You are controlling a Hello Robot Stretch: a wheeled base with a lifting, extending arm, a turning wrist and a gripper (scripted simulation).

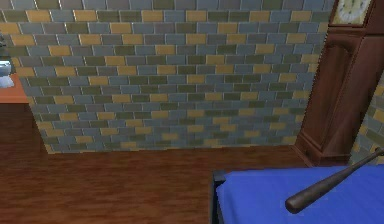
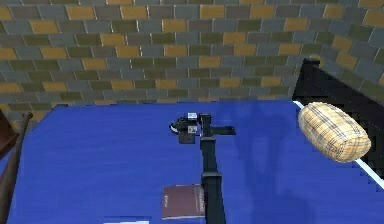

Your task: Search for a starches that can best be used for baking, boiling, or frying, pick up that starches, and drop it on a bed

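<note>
A bed with a blue cover (image 2: pixel 100 150) spans the arm side view, and its near corner (image 1: pixel 260 195) shows at the bottom of the forward view. The dark arm rises from the bottom edge over the cover. At its far end, above the middle of the bed, is the gripper (image 2: pixel 184 128), left of the white marker squares. I cannot tell whether it holds anything. No starchy food can be made out.
A plaid pillow (image 2: pixel 333 130) lies at the bed's right end by a dark headboard (image 2: pixel 312 75). A dark red book (image 2: pixel 182 203) rests beside the arm. A baseball bat (image 1: pixel 330 185) lies on the bed corner. A wooden clock case (image 1: pixel 350 85) and a brick wall (image 1: pixel 170 70) stand ahead.
</note>
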